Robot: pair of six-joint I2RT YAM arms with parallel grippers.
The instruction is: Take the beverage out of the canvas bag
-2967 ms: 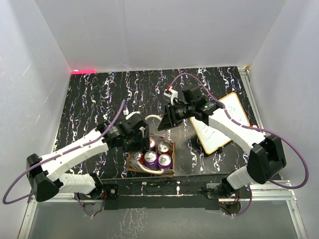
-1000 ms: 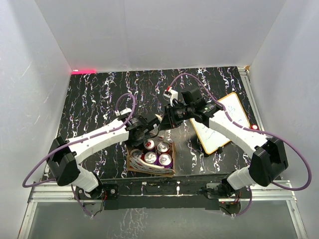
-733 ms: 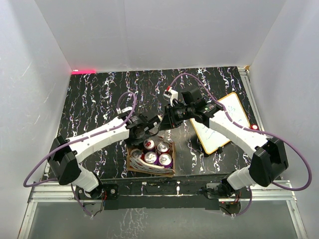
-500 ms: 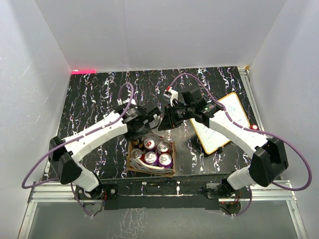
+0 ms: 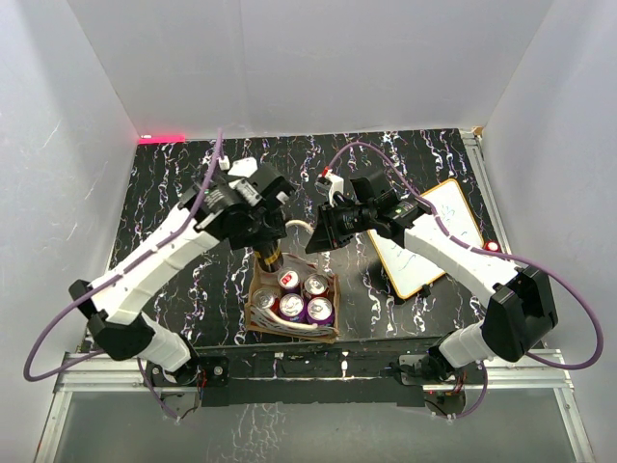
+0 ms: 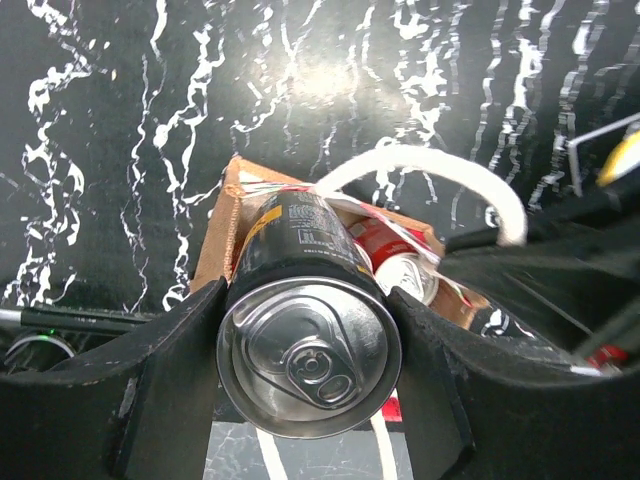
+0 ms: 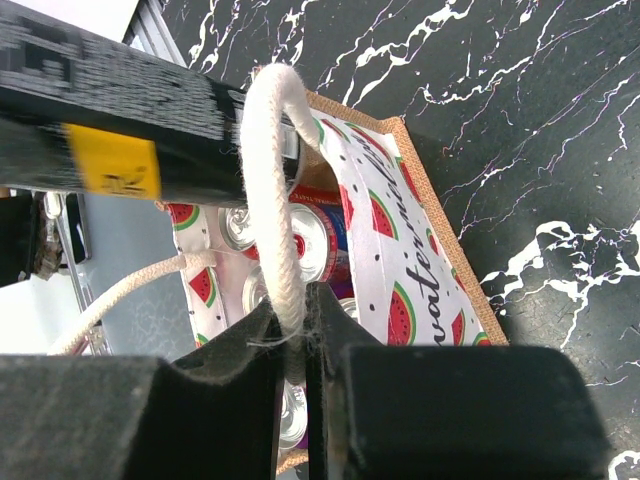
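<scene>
The tan canvas bag (image 5: 258,320) stands near the table's front edge with several cans inside. It has a watermelon-print lining (image 7: 400,270). My left gripper (image 5: 267,249) is shut on a black can (image 6: 308,330) and holds it above the bag's far left corner. The can's lower end (image 5: 269,259) shows above the bag. My right gripper (image 5: 313,238) is shut on the bag's far cream handle (image 7: 270,190) and holds it up. The near handle (image 5: 294,329) lies on the bag's front edge.
An orange-framed whiteboard (image 5: 429,236) lies on the right of the black marbled table (image 5: 183,183). White walls enclose the left, back and right. A metal rail (image 5: 308,371) runs along the near edge.
My left gripper has risen from inside the bag with the black can in it and moved toward the back. My right gripper has kept hold of the handle without moving.
</scene>
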